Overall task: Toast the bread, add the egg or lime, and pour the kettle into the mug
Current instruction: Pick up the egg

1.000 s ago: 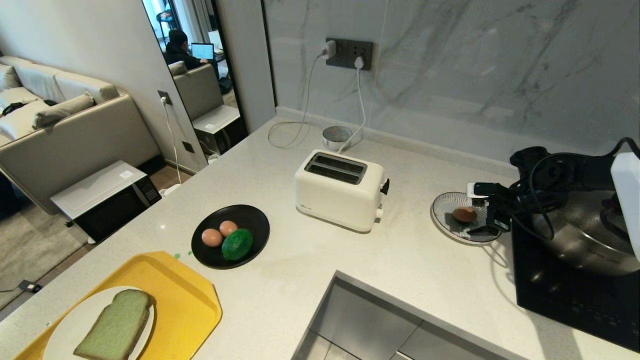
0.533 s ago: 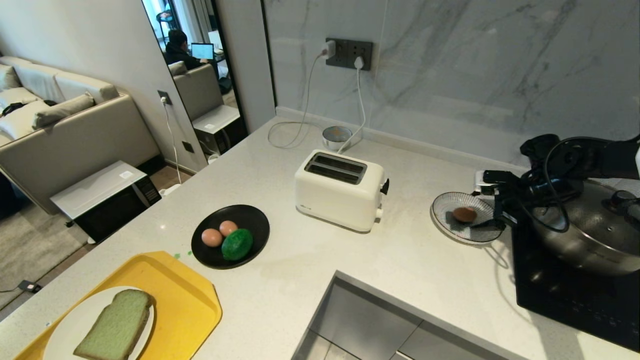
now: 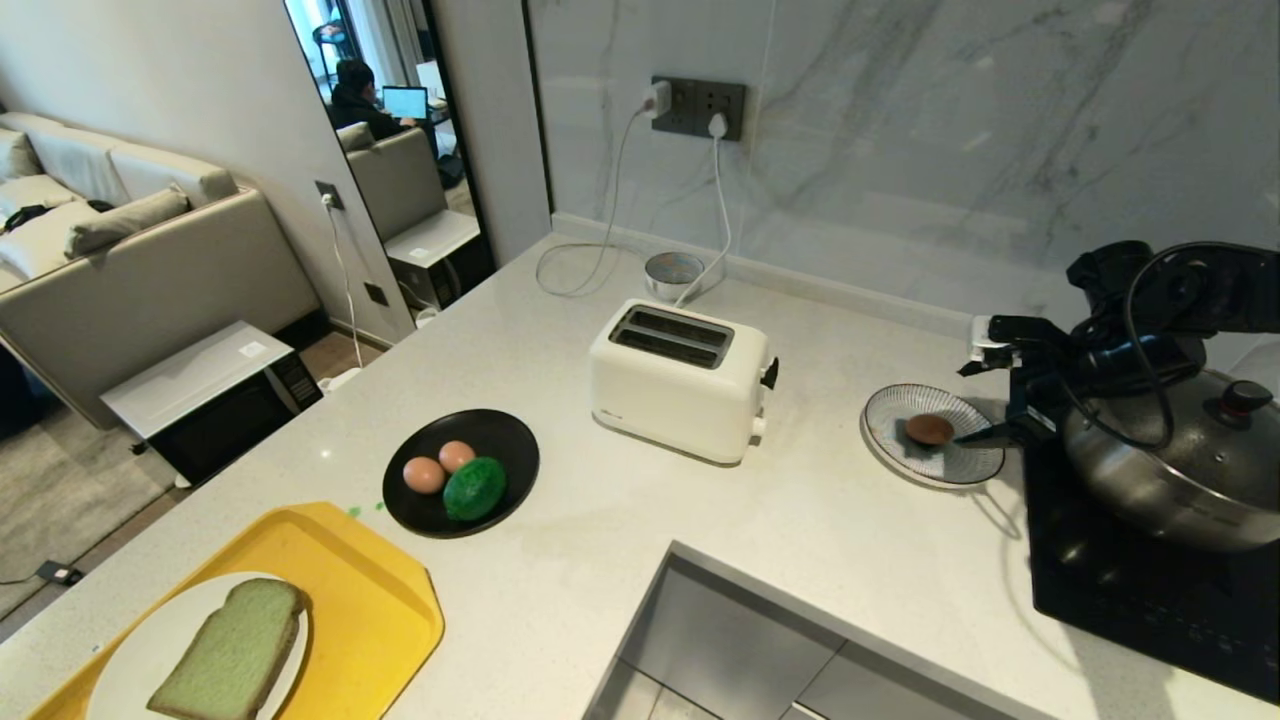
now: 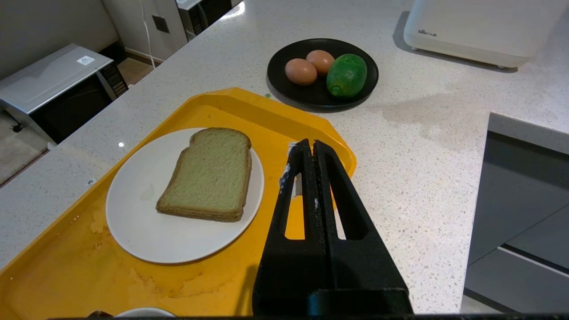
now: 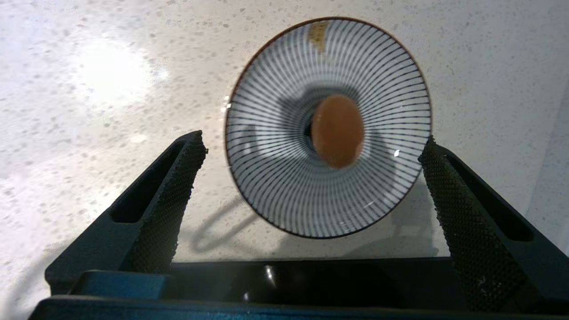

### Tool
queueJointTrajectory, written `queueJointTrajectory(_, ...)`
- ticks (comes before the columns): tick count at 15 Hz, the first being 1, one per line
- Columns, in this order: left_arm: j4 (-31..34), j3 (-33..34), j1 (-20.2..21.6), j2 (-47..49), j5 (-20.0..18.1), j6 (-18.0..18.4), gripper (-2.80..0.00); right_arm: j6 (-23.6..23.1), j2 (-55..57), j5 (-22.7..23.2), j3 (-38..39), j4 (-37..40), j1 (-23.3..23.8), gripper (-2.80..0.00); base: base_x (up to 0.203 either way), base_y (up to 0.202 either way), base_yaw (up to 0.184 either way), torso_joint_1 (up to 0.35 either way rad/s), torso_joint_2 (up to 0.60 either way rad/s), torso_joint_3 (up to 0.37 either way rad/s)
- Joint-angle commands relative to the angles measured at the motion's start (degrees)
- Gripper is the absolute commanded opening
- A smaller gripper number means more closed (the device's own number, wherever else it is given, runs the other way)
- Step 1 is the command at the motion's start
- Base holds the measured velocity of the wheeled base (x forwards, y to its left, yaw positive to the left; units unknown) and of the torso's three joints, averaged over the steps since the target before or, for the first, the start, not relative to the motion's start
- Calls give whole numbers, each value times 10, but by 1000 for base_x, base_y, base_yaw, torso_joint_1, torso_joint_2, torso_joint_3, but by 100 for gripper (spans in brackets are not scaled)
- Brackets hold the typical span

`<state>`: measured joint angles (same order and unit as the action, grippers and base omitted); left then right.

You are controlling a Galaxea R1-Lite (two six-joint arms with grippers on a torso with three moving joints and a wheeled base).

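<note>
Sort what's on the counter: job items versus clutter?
Job: bread on the white plate, toaster, egg in the striped dish, spare eggs and lime.
Clutter: pot, hob, yellow tray, grey cabinets below.

Head camera overlooks the counter (image 3: 820, 520); wrist cameras look down close.

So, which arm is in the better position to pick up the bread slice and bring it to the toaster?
Left. The left gripper, shut, hangs over the yellow tray right beside the bread. The right gripper is open at the striped dish holding an egg, beyond the toaster.
</note>
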<state>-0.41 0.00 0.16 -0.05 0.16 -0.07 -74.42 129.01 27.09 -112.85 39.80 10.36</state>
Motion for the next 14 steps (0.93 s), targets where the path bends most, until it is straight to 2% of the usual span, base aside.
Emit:
queueJointTrajectory(1, 0, 0, 0, 0, 0, 0, -280, -5, -23, 1, 14, 12, 0, 0, 0, 0, 0, 0, 0, 0)
queueJointTrajectory(8, 0, 0, 0, 0, 0, 0, -280, 2, -30, 1, 16, 12, 38, 0, 0, 0, 0, 0, 0, 0)
queueJointTrajectory(14, 0, 0, 0, 0, 0, 0, -280, 12, -97, 1, 76, 12, 39, 0, 0, 0, 0, 0, 0, 0)
